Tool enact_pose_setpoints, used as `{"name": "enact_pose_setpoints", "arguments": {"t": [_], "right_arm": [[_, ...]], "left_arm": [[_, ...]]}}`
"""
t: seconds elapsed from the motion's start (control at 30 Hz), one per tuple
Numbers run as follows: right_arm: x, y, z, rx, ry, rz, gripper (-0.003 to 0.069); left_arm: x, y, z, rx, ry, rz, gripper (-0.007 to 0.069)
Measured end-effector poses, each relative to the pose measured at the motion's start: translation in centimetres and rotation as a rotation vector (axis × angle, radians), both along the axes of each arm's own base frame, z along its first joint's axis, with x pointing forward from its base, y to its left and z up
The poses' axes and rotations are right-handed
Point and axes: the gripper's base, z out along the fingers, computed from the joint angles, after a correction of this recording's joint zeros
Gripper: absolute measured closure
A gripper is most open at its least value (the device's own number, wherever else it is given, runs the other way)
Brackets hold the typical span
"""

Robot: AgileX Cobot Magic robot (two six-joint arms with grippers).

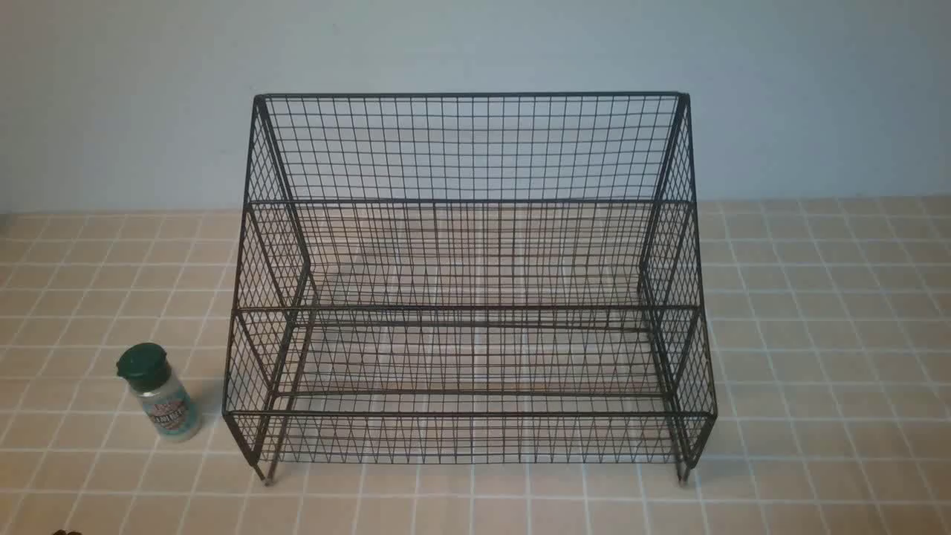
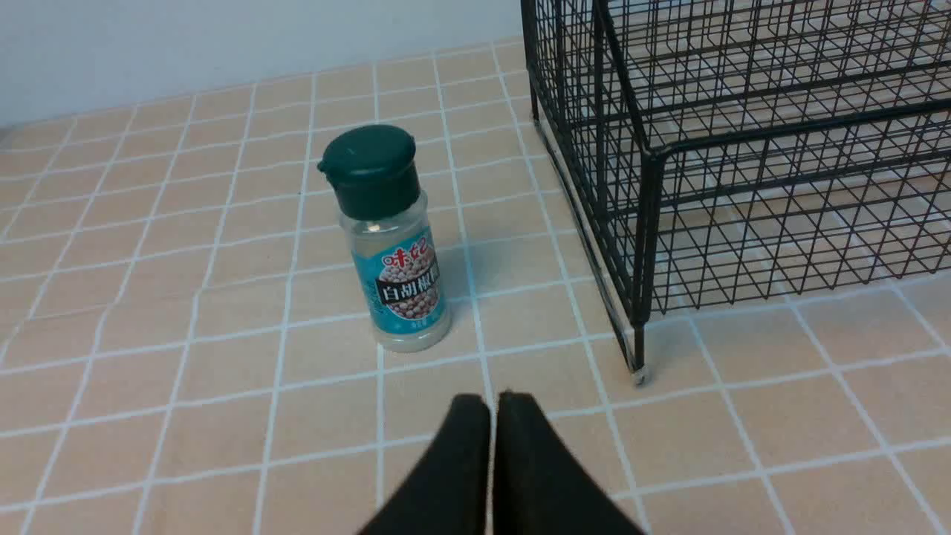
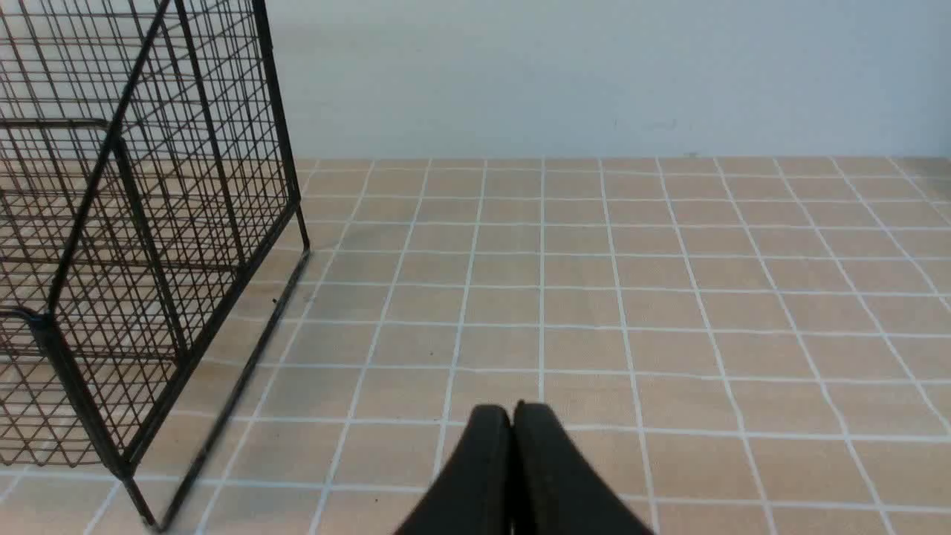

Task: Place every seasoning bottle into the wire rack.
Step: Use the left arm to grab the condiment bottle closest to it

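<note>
The seasoning bottle (image 1: 158,392) stands upright on the tiled surface just left of the wire rack (image 1: 469,297), near its front left corner. It is clear with a dark green cap, whitish contents and a teal-and-reddish label, and it also shows in the left wrist view (image 2: 390,238). The rack (image 2: 743,156) has three empty tiers; its right side shows in the right wrist view (image 3: 134,223). My left gripper (image 2: 494,401) is shut and empty, a short way from the bottle. My right gripper (image 3: 513,412) is shut and empty, off the rack's right side. Neither gripper shows in the front view.
The tan tiled surface (image 1: 817,334) runs back to a pale wall (image 1: 111,96). The rack stands on short feet (image 2: 639,375) close to the bottle.
</note>
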Motion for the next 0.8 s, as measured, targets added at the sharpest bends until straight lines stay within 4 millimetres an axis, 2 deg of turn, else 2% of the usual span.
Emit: {"name": "enact_pose_setpoints", "arguments": {"t": [0.8], "right_arm": [[0.00, 0.00, 0.00, 0.000, 0.000, 0.000, 0.0673]], "left_arm": [[0.01, 0.05, 0.00, 0.024, -0.003, -0.002, 0.0631]]}}
